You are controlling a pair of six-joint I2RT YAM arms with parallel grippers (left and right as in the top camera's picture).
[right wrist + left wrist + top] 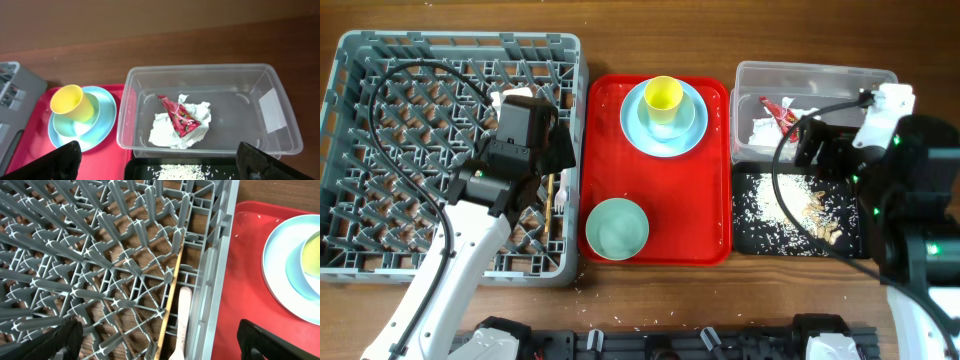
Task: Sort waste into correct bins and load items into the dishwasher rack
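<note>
The grey dishwasher rack (380, 60) fills the left. Thin wooden chopsticks (170, 292) and a white fork (182, 317) lie along its right inner wall (212, 275). My left gripper (160, 342) hangs open and empty above them, also seen in the overhead view (555, 160). The yellow cup (663, 95) stands in a blue-green bowl on the pale blue plate (635, 125). A second bowl (617, 228) sits nearer. The clear tub (280, 145) holds the napkin (165, 132) and red wrapper (182, 117). My right gripper (160, 165) is open above the clear tub.
The flat red serving tray (710, 230) lies between the rack and the two bins and carries the plate stack and the lone bowl. The wooden table (650, 290) in front of the red tray is bare.
</note>
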